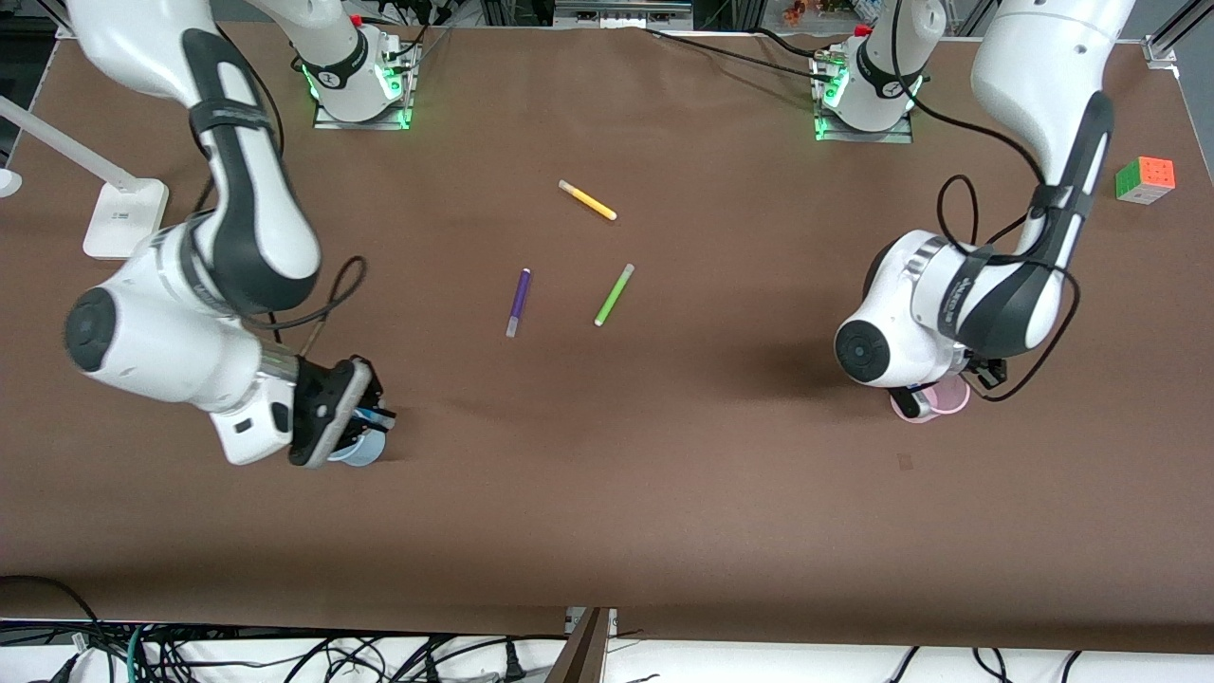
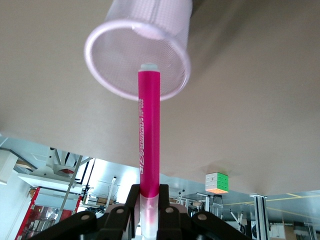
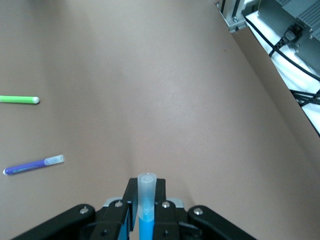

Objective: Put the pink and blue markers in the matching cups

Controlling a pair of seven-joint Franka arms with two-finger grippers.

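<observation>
The left gripper [image 2: 149,220] is clamped on the pink marker [image 2: 148,135], and the marker's white tip sits right at the rim of the pink cup [image 2: 137,60], which stands near the left arm's end of the table, closer to the front camera's edge than the loose pens. From the front you can barely see that cup [image 1: 934,403] since the arm's wrist covers most of it. Over at the right arm's end, the right gripper [image 3: 145,220] is closed on the blue marker [image 3: 146,200], pale end sticking out, and it hangs over the blue cup [image 1: 358,452], of which a good part peeks out beside and under the hand. The middle of the table [image 1: 664,493] is wide open brown cloth, with a purple pen [image 1: 518,302], a green pen [image 1: 614,295] and a yellow pen [image 1: 587,200] lying well apart from both cups. A Rubik's cube [image 1: 1145,179] sits by the table edge at the left arm's end, and a white lamp base [image 1: 123,220] by the edge at the right arm's end.
</observation>
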